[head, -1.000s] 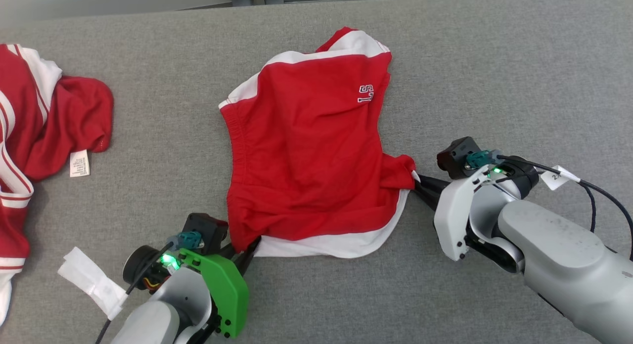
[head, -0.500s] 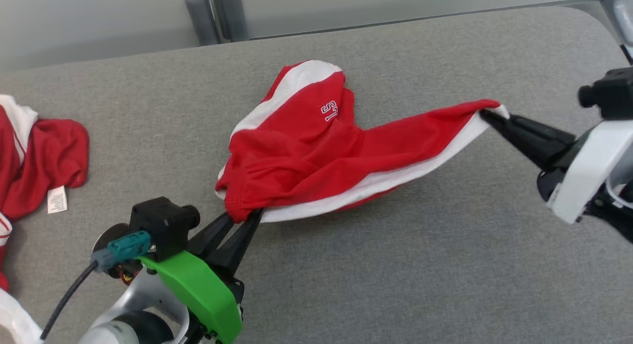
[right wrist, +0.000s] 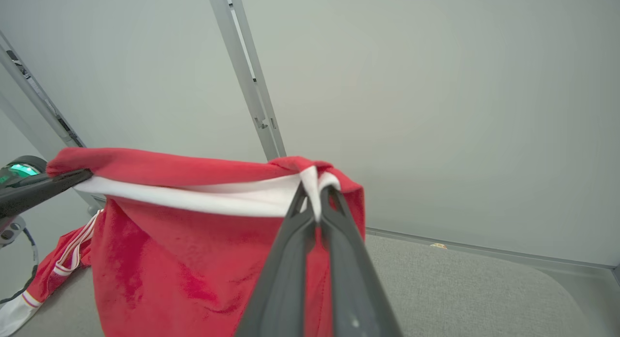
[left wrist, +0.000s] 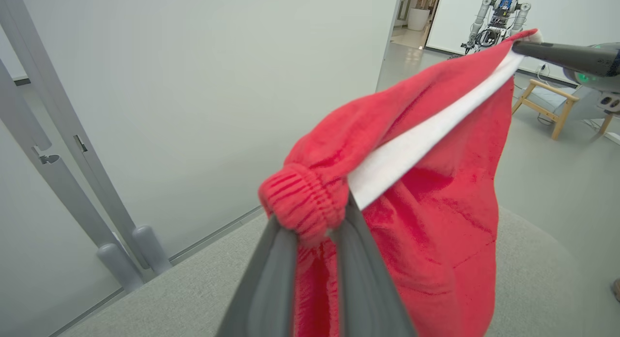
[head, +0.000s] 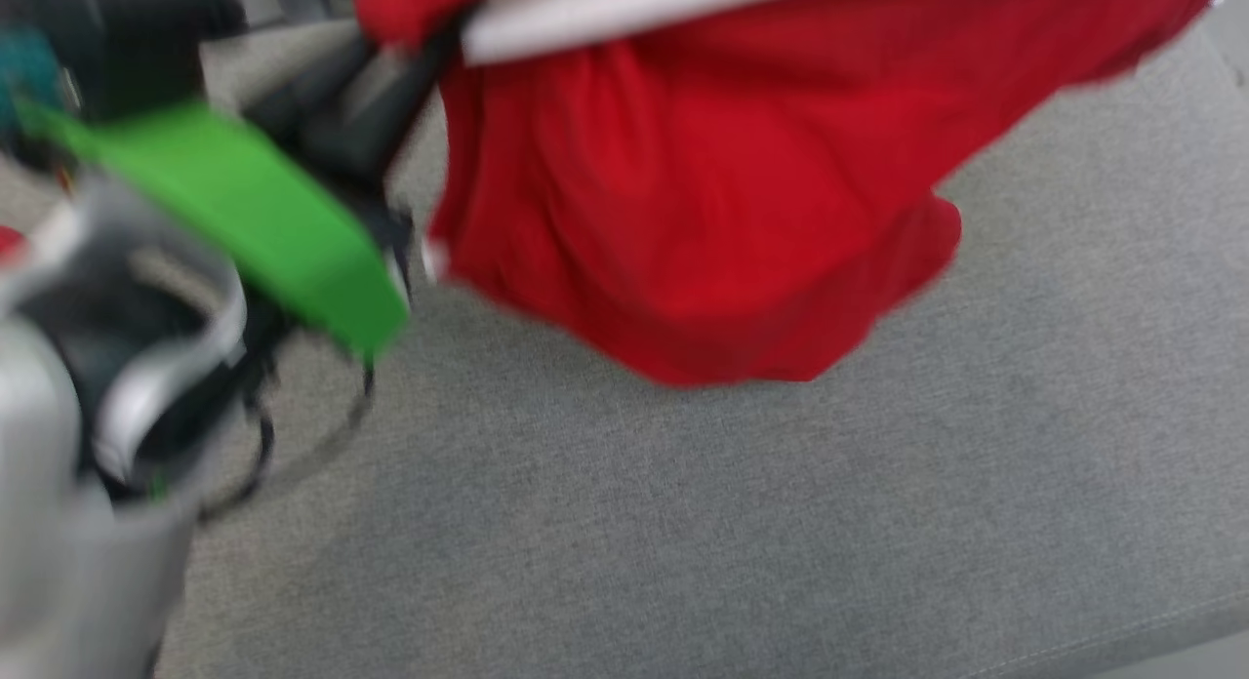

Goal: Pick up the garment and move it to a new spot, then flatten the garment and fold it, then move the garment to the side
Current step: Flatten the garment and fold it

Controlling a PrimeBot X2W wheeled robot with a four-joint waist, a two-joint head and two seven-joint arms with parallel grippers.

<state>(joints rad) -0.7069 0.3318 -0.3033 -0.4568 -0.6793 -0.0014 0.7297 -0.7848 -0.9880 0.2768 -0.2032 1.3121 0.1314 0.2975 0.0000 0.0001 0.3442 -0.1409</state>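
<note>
- Pale grey wall panels [right wrist: 436, 85] w/ grey metal posts [right wrist: 247, 75] back the table's far side. A wooden stool [left wrist: 547, 104] stands on open floor, well off beyond the right arm.
- Grey fabric-covered tabletop [head: 781, 523]: bare below and to the right of the load. Its rounded corner shows at lower right of the head view, so room runs out there.
- Red soft-knit garment with a white band [head: 703, 220]: up in the air, strung btwn both arms. Top edge is taut; the rest hangs as a loose bag over the tabletop. Can't tell if the lowest fold clears the surface, as the head view is blurred.
- Handling, as a judgement: light, limp, fleecy, not fragile. It has no stiffness, so it'll prob. sag and swing w/ any quick move, and a thin pinch could slip. Best holds are the thick bits, i.e. waistband corners and band ends, approx where it's held now.
- Second red garment with white stripes [right wrist: 63, 264]: lies on the table on the left arm's side, below and beside the hanging one. Best kept clear of when setting down.
- Left gripper [left wrist: 312, 225]: fingers drawn in on the gathered elastic waistband [left wrist: 300, 201], which bulges out above the tips.
- Right gripper [right wrist: 312, 196]: fingers pressed close together, pinching the white band's other end, w/ a bit of red poking past.
- Likely best landing room: centre-right of the tabletop, short of that corner.
</note>
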